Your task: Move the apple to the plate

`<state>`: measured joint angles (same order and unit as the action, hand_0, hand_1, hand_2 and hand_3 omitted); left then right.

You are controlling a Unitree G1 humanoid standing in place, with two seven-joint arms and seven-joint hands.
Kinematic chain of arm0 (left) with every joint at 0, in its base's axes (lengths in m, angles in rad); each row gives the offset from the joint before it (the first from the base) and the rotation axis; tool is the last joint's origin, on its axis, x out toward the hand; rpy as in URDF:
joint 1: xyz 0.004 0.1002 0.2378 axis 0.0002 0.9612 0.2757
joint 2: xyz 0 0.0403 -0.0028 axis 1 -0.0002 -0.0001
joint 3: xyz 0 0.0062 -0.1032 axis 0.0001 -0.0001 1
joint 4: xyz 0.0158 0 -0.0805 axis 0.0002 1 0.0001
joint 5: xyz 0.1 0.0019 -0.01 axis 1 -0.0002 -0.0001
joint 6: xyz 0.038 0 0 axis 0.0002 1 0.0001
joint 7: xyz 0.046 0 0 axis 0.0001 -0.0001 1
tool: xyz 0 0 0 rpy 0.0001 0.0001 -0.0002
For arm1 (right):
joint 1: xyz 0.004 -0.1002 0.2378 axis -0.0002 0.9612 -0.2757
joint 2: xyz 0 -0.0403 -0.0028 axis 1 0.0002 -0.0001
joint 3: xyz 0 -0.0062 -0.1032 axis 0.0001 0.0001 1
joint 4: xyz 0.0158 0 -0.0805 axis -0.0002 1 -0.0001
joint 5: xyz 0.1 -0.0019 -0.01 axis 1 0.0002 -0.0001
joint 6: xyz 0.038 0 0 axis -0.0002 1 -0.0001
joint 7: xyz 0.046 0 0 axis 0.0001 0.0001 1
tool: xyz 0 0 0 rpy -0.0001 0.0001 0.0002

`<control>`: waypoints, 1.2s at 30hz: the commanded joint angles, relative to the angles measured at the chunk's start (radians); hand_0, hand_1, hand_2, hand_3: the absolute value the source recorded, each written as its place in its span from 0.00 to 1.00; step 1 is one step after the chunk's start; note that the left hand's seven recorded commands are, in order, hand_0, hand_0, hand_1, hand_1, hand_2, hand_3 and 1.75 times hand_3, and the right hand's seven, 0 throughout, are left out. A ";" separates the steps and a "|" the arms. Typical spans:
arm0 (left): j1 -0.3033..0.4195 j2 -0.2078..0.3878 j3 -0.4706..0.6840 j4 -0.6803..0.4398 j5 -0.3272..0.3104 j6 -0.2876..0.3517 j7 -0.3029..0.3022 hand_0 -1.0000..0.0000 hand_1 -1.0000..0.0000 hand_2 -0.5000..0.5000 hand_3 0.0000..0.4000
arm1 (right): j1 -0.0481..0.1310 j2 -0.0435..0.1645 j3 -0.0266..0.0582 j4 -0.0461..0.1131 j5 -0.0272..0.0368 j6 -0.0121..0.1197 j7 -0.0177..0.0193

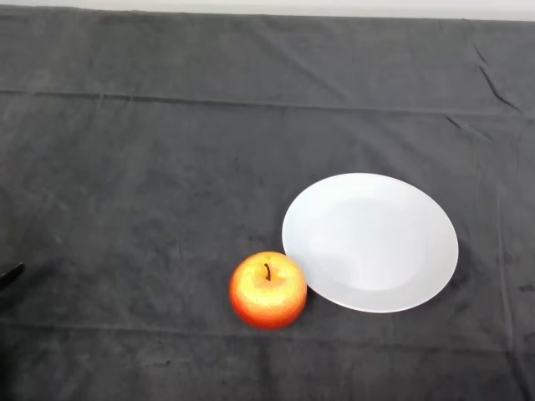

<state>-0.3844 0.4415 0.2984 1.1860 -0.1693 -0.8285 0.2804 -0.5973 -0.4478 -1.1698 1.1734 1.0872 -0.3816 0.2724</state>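
Red-and-yellow, the apple [267,290] sits stem up near the table's front edge, just beside the white plate [370,242], perhaps touching its rim. You have only a dark sliver at the left edge, possibly the hand [11,274]; I cannot tell its state. The apple lies well to its right

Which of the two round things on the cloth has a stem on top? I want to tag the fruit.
The apple, red and yellow with a dark stem, lying at the lower left edge of the plate, which is plain white and flat.
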 commanded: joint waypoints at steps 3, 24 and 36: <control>-0.047 0.012 0.028 0.032 0.019 -0.029 -0.004 1.00 1.00 0.50 0.00 | 0.002 -0.011 -0.0087 -0.013 0.0147 -0.009 0.0143; 0.003 -0.013 -0.036 -0.187 0.103 0.008 0.071 1.00 1.00 0.50 0.00 | 0.002 -0.010 -0.0084 -0.015 0.0143 -0.008 0.0136; 0.110 -0.038 -0.116 -0.480 0.182 0.116 0.100 1.00 1.00 0.50 0.00 | 0.004 -0.008 -0.0066 -0.020 0.0129 -0.007 0.0104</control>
<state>-0.3063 0.3980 0.1947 0.7166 0.0069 -0.7184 0.3699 -0.5973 -0.4478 -1.1708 1.1733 1.0872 -0.3822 0.2726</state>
